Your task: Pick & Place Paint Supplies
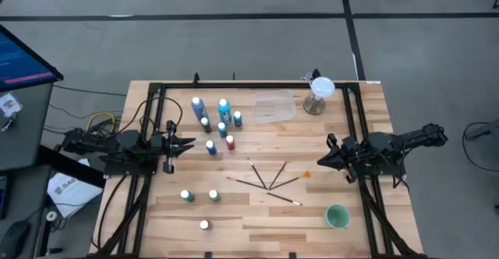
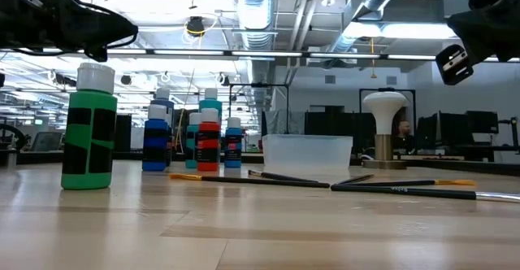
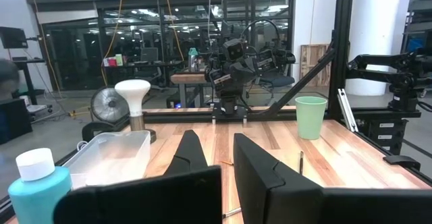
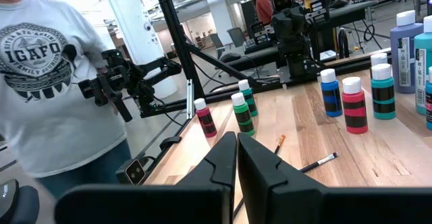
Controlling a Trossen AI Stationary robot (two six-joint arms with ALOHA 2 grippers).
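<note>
where the pale wood-plank table (image 1: pixel 327 130) lies under both arms, white-capped cylindrical paint bottles (image 1: pixel 221 124) cluster upright beside the left gripper (image 1: pixel 189 143), three more near the front edge; thin dark paintbrushes (image 1: pixel 269 179) fan out at centre. both the left and right gripper (image 1: pixel 321 159) hover closed, holding nothing. a clear plastic tray (image 1: pixel 273 106) lies near a stemmed stand (image 1: pixel 318 94); grey floor surrounds.

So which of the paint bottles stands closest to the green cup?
The right-hand green bottle at the table's near edge. It stands apart from the cluster, with only bare wood between it and the green cup.
</note>
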